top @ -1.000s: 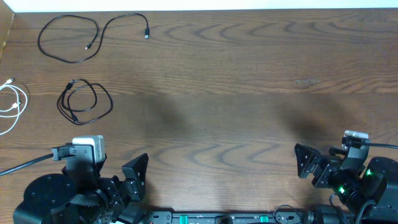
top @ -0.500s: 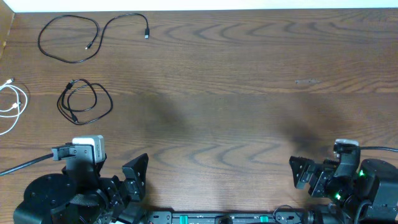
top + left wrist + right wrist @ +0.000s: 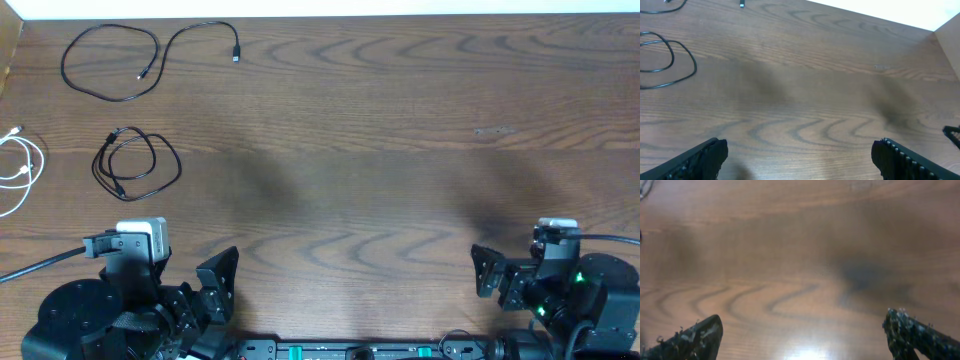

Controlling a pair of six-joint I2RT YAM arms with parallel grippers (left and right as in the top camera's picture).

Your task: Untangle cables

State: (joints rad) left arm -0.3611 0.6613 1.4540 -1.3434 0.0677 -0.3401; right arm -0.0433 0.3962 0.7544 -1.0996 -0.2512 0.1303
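Note:
Three cables lie apart at the table's left. One black cable (image 3: 110, 62) is a wide loop at the far left, its plug end near the back edge. A second black cable (image 3: 136, 166) is a tight coil below it; part of it also shows in the left wrist view (image 3: 671, 65). The white cable (image 3: 22, 172) is looped at the left edge, partly cut off. My left gripper (image 3: 218, 285) (image 3: 800, 160) is open and empty at the front left. My right gripper (image 3: 497, 282) (image 3: 802, 336) is open and empty at the front right.
The wooden table (image 3: 380, 150) spreads between the arms. A thick black wire (image 3: 40, 263) runs to the left gripper's wrist. A light wall edge (image 3: 300, 8) borders the table at the back, and a wooden side wall (image 3: 947, 35) stands at the right.
My right arm has drawn back a little toward the front edge and shifted slightly left. The left arm and the cables have not moved.

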